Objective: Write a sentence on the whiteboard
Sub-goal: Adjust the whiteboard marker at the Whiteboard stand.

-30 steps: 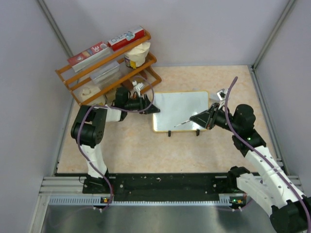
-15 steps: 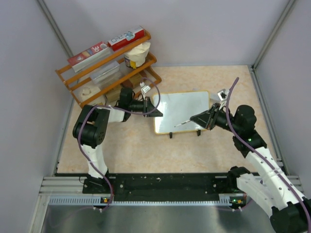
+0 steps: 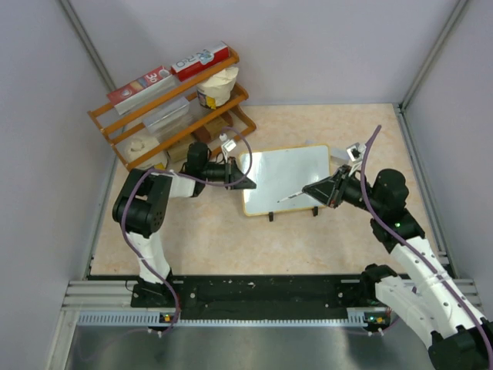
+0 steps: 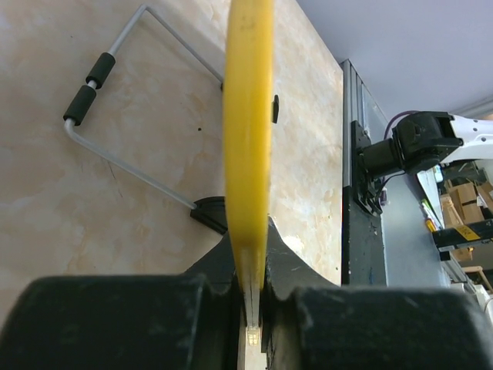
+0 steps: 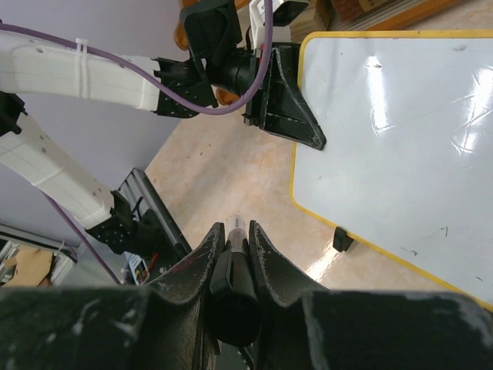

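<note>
The whiteboard [image 3: 286,177], white with a thin yellow-tan frame, stands tilted on two black feet mid-table. My left gripper [image 3: 245,178] is shut on its left edge. The left wrist view shows that edge [image 4: 248,116] end-on between the jaws [image 4: 258,285]. My right gripper [image 3: 314,189] hovers over the board's near right corner, shut on a black marker [image 3: 291,196] whose tip points left over the board's near edge. In the right wrist view the marker [image 5: 233,262] sits in the gripper [image 5: 232,231], with the board [image 5: 393,154] beyond. No sentence is in view.
An orange wooden rack [image 3: 173,104] with boxes and containers stands at the back left. A small grey block [image 3: 353,150] lies off the board's far right corner. A wire stand [image 4: 131,92] with black sleeves shows behind the board. The black base rail [image 3: 254,293] runs along the near edge.
My left gripper, open beside the board a second ago, has shut on its left edge. The board has shifted slightly. My right arm has stayed about where it was.
</note>
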`<state>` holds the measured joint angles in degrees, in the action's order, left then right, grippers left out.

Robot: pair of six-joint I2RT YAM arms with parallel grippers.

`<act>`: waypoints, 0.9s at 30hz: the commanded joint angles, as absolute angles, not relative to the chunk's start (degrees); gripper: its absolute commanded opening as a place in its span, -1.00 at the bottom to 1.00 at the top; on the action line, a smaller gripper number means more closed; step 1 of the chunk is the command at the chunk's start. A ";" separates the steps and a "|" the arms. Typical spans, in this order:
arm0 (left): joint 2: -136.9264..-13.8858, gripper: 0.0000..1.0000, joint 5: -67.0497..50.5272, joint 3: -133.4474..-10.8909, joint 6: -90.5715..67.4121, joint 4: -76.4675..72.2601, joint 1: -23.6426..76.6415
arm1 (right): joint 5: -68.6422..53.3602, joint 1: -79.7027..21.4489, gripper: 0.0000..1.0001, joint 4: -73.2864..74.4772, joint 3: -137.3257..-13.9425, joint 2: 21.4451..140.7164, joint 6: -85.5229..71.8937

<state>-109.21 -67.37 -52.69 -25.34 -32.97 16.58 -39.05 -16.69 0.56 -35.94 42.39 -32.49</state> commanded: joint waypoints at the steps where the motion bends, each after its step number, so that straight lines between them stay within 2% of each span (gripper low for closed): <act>1: -107.76 -1.00 -66.80 -49.14 -20.48 -29.36 18.01 | -38.15 -16.52 -1.00 -0.18 -35.77 40.96 -31.03; 11: -106.52 -1.00 -65.48 -48.52 -19.25 -27.07 23.55 | -36.91 -16.44 -1.00 2.19 -36.12 40.78 -30.06; 21: -103.19 -1.00 -61.44 -44.48 -15.38 -22.32 23.73 | -31.04 -17.05 -1.00 3.87 -36.74 40.78 -27.34; 27: -101.25 -1.00 -62.05 -43.95 -14.24 -19.87 23.12 | -25.41 -21.00 -1.00 5.62 -39.64 43.41 -23.21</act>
